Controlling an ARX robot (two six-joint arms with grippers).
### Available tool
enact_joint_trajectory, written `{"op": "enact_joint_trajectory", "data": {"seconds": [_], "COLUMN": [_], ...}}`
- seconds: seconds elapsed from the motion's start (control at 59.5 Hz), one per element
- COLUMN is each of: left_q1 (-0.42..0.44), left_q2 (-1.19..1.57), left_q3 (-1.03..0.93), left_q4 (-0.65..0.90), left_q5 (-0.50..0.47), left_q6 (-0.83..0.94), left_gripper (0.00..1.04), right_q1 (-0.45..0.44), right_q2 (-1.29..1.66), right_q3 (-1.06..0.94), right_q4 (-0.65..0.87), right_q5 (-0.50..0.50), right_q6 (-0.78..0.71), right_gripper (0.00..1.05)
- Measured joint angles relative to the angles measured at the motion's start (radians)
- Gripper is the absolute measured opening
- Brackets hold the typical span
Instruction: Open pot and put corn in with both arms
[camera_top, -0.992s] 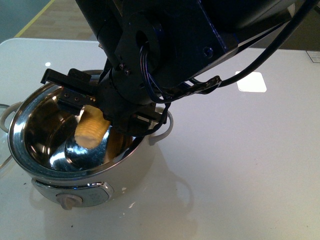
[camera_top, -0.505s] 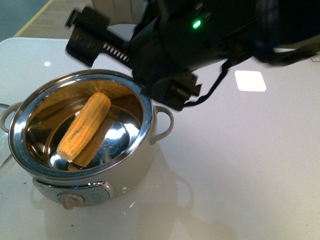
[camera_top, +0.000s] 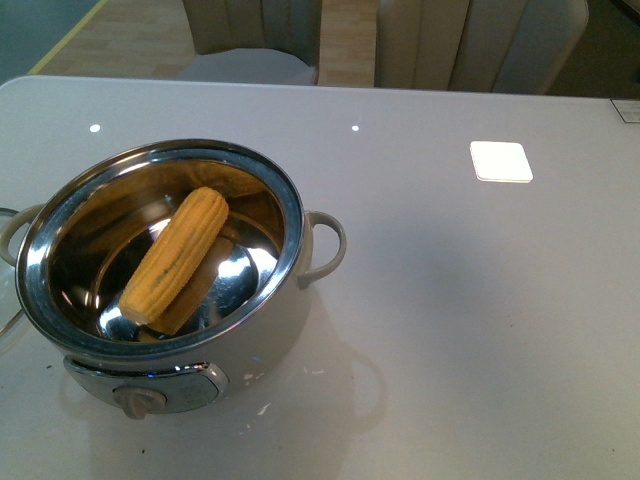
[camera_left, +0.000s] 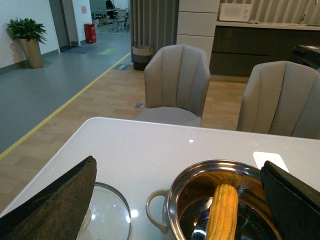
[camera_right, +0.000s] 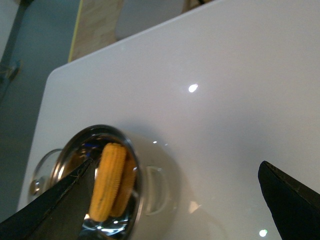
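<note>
One corn (camera_top: 175, 256), yellow-orange, bare of husk, lies inside the steel bowl of the pot (camera_top: 285, 310). Its blunt end leans on the far wall; its tapered end rests near the front, left of centre. The long axis runs near-left to far-right.

One pot, cream-white, open, stands at the near left of the white table (camera_top: 480, 330), control knob (camera_top: 138, 402) facing front. A loop handle (camera_top: 325, 250) shows on its right side.

One glass lid (camera_left: 107, 215), seen from the left wrist, lies flat on the table just beside the pot's left.

Left gripper (camera_left: 177, 200): spread wide, nothing between the fingers, pointing almost level out over pot and corn from the near side.

Right gripper (camera_right: 175, 200): likewise wide apart and empty, well above the table, pot off towards one finger.

Neither arm appears in the front view.

Judgement: corn is in and lid is off, so the task looks complete. Should either arm go back in, the left sits nearer the pot, and the fingers would need to close across the cob's diagonal.
</note>
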Motion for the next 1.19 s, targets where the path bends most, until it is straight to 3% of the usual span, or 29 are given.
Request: {"op": "enact_joint_trajectory", "data": {"seconds": [0.286, 0.437, 0.471, 0.505, 0.572, 0.942, 1.093, 1.144, 1.194], "left_q1": [0.000, 0.000, 0.000, 0.000, 0.000, 0.000, 0.000, 0.000, 0.000], "left_q2": [0.000, 0.000, 0.000, 0.000, 0.000, 0.000, 0.000, 0.000, 0.000], "left_q3": [0.000, 0.000, 0.000, 0.000, 0.000, 0.000, 0.000, 0.000, 0.000], "left_q4": [0.000, 0.000, 0.000, 0.000, 0.000, 0.000, 0.000, 0.000, 0.000], "left_q5": [0.000, 0.000, 0.000, 0.000, 0.000, 0.000, 0.000, 0.000, 0.000], "left_q6": [0.000, 0.000, 0.000, 0.000, 0.000, 0.000, 0.000, 0.000, 0.000], "left_gripper": [0.98, 0.98, 0.98, 0.98, 0.98, 0.98, 0.98, 0.98, 0.98], "right_q1": [-0.011, -0.008, -0.006, -0.019, -0.058, -0.207, -0.253, -0.312, -0.345], "right_q2": [-0.352, -0.391, -0.405, -0.431, -0.481, -0.669, -0.740, -0.768, -0.790], "right_q3": [-0.151, -0.167, -0.235, -0.318, -0.403, -0.537, -0.571, -0.580, -0.586], "right_q4": [-0.164, -0.165, 0.015, 0.202, 0.374, 0.350, 0.310, 0.290, 0.279], "right_q5": [0.112, 0.127, 0.200, 0.208, 0.180, 0.038, -0.007, -0.090, -0.098], "right_q6": [-0.114, -0.130, -0.212, -0.323, -0.435, -0.538, -0.542, -0.543, -0.543], "right_gripper": [0.96, 0.96, 0.88, 0.79, 0.65, 0.02, 0.02, 0.02, 0.02]}}
